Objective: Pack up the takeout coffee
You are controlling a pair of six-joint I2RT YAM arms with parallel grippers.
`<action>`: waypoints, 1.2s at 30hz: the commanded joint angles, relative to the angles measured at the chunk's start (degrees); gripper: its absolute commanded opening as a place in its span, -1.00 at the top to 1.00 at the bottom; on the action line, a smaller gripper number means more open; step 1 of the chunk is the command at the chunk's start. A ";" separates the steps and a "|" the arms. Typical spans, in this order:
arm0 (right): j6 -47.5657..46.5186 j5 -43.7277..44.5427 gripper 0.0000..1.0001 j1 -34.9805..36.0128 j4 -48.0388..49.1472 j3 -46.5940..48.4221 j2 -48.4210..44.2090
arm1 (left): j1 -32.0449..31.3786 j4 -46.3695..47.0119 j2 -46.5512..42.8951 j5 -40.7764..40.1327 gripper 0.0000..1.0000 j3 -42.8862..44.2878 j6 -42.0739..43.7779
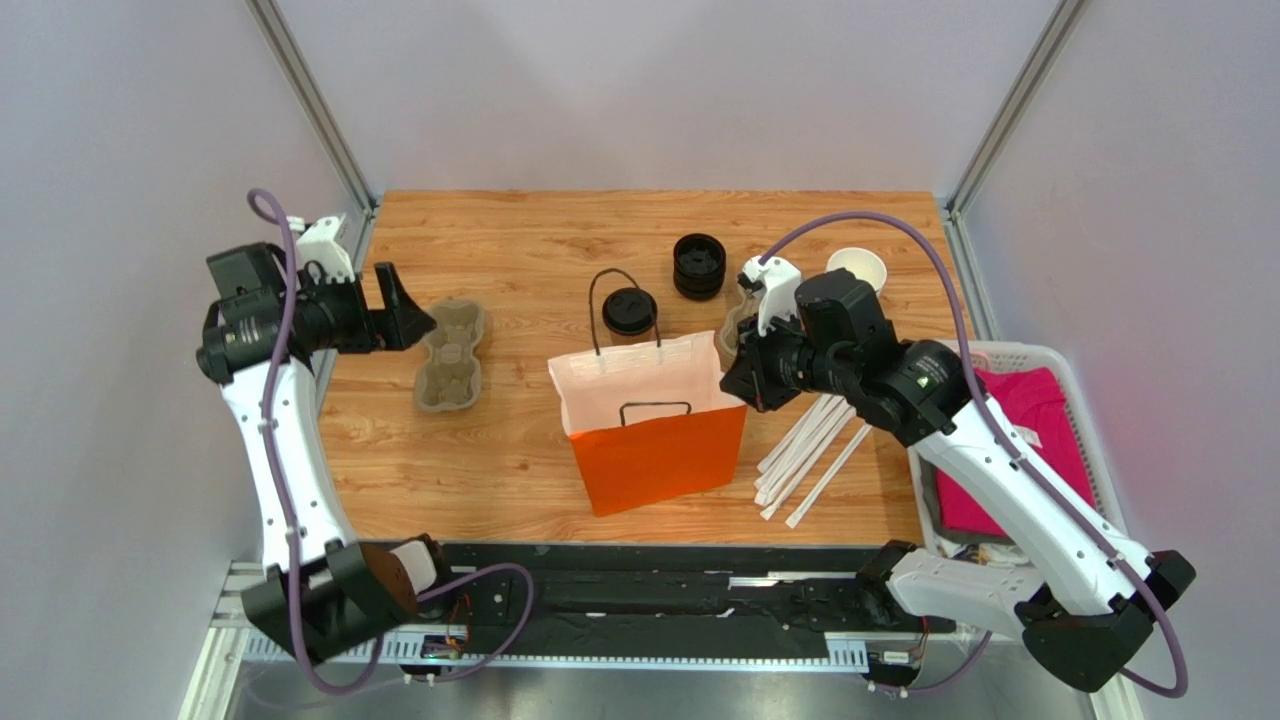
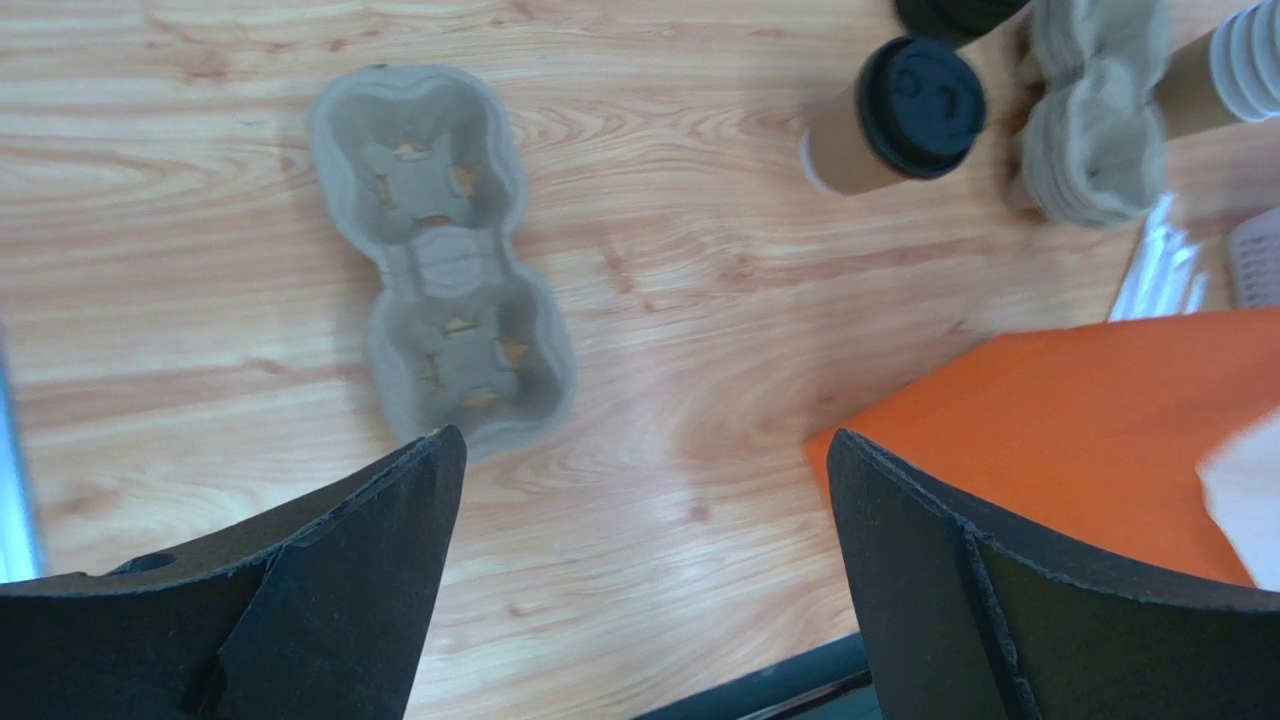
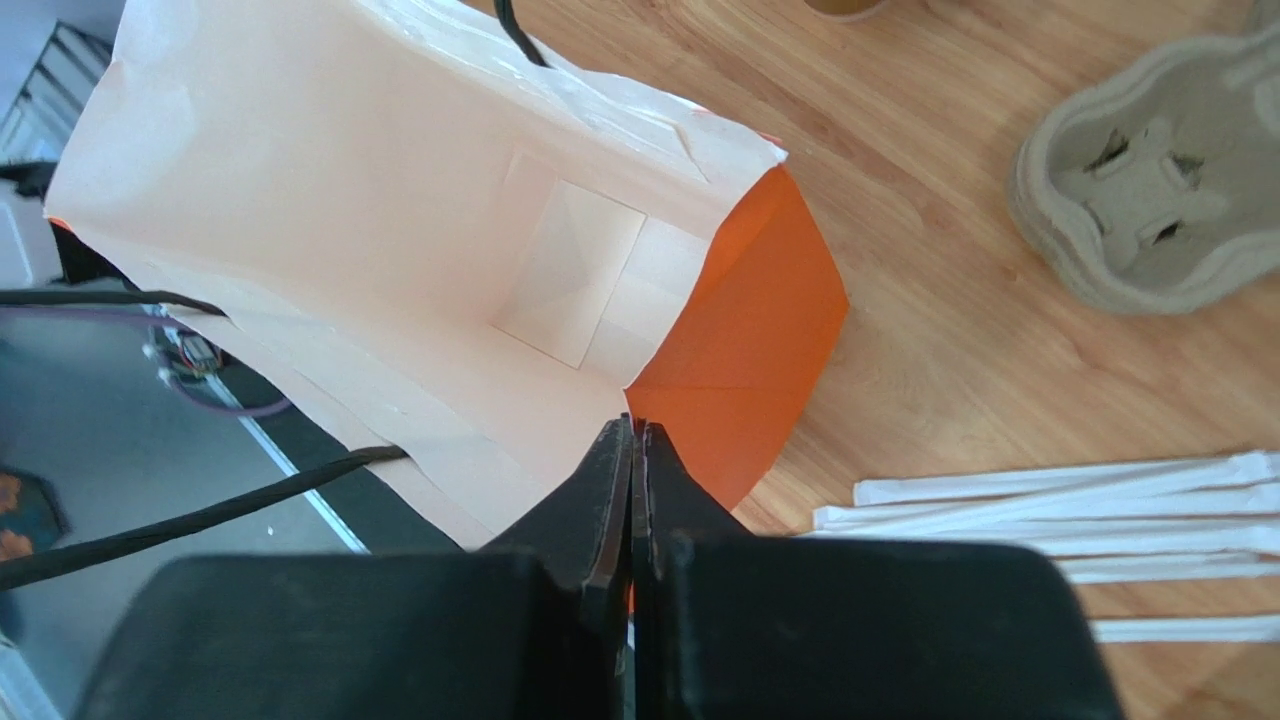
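Orange bag [image 1: 661,458] mouth wide open

It was a robotics lab test cell, not a real café. Plain pale panel walls [image 1: 631,90] in bare aluminium posts [image 1: 308,98] closed in a wooden table [image 1: 511,435]. Two white robot arms [image 1: 280,450] with trailing cables stood bolted to a black rail [image 1: 676,600] at its near edge. The café goods looked staged: an orange paper bag [image 1: 654,428], a pulp cup carrier [image 1: 452,354], and wrapped straws [image 1: 812,450].
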 commanded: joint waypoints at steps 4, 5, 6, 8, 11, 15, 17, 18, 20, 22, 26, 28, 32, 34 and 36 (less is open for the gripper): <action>-17.73 -9.00 1.00 -0.22 -0.76 5.34 -0.14 | 0.54 -9.74 17.21 -4.67 -0.91 10.94 24.05; -19.51 -11.36 1.00 -0.22 -0.93 5.60 0.21 | 0.54 -10.45 19.34 -3.69 -0.89 12.52 25.91; -21.09 -12.86 1.00 -0.22 -1.37 5.87 0.47 | 0.46 -10.89 21.45 -2.90 -0.86 16.10 27.06; -25.56 -16.63 1.00 -0.22 -2.25 6.39 1.43 | -0.16 -12.91 28.30 -0.79 -0.82 19.99 30.93; -30.14 -20.94 1.00 -0.22 -3.22 7.18 2.67 | -2.00 -14.50 37.27 -0.34 -0.73 27.64 32.35; -33.66 -22.63 1.00 -0.22 -3.48 8.85 3.90 | -4.64 -12.05 43.78 0.01 -0.73 32.66 32.87; -34.90 -23.50 1.00 -0.21 -4.36 9.73 5.04 | -7.53 -8.18 45.90 -5.16 -0.74 32.75 33.92; -35.60 -23.86 1.00 -0.22 -4.71 10.17 5.48 | -9.81 -5.65 46.69 -7.18 -0.74 32.66 35.58; -35.87 -25.00 1.00 -0.22 -5.59 11.40 6.79 | -11.93 -4.40 49.23 -11.93 -0.74 33.19 38.92; -35.96 -25.35 1.00 -0.22 -7.16 13.06 8.20 | -14.57 -4.65 53.00 -16.13 -0.75 35.55 44.55; -35.70 -25.18 1.00 -0.22 -9.98 15.45 10.49 | -16.95 -8.43 59.43 -20.64 -0.74 41.61 52.55; -35.52 -25.27 1.00 -0.22 -11.30 16.15 11.45 | -17.39 -8.96 61.88 -21.87 -0.72 42.33 54.66; -32.71 -21.33 1.00 -0.22 -11.57 17.90 13.48 | -17.56 -8.96 65.32 -23.45 -0.67 44.43 56.08; -32.09 -19.65 1.00 -0.22 -11.57 18.78 14.53 | -17.56 -9.31 66.99 -24.51 -0.65 44.88 55.91; -31.74 -18.24 1.00 -0.30 -11.05 20.01 14.71 | -17.56 -9.93 67.70 -24.69 -0.54 44.97 55.03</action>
